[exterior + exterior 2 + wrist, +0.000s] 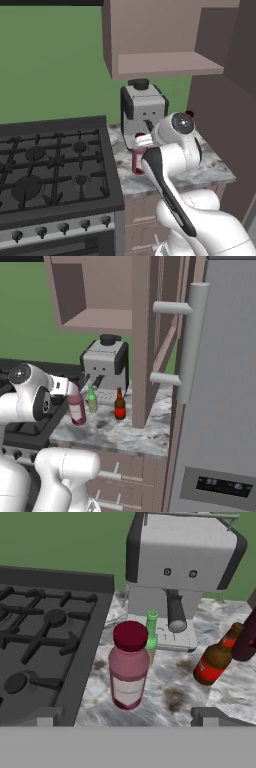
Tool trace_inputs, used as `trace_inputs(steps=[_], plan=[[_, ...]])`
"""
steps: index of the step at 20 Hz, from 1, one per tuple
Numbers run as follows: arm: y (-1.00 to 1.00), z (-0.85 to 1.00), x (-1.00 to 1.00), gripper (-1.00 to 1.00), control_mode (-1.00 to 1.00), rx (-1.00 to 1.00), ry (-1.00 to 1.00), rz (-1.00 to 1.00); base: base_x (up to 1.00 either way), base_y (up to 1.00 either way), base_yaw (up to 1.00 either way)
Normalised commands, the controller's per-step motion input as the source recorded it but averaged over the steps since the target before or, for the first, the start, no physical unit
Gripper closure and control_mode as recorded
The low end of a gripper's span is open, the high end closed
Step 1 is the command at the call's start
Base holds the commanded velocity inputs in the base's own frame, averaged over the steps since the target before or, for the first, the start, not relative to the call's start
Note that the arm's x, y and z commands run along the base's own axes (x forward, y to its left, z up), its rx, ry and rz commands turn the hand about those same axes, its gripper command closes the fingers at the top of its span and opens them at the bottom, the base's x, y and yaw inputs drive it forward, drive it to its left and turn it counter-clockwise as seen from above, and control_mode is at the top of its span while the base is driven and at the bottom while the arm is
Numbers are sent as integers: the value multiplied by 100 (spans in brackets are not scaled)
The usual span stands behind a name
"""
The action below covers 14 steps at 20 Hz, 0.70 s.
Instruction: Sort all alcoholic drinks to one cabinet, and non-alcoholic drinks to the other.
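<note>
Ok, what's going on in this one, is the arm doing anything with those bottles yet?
Not yet holding anything. The gripper is open and lined up on the pink bottle, which stands on the marble counter beside the stove. The green bottle is right behind it, in front of the coffee machine. The amber bottle and the maroon bottle stand off to the side. All four drinks are on the counter, unsorted.

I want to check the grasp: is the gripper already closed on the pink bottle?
No, in the hand view the pink bottle stands free on the counter, ahead of the open gripper.
</note>
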Motion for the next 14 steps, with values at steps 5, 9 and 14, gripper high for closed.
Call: trace_inputs(steps=[5,9,14], plan=[[2,-12,0,-100,-100,-1,-1,-2,0,0,0],[0,-5,4,-100,-100,0,0,-2,0,0,0],[0,0,12,-100,-100,0,0,-2,0,0,0]])
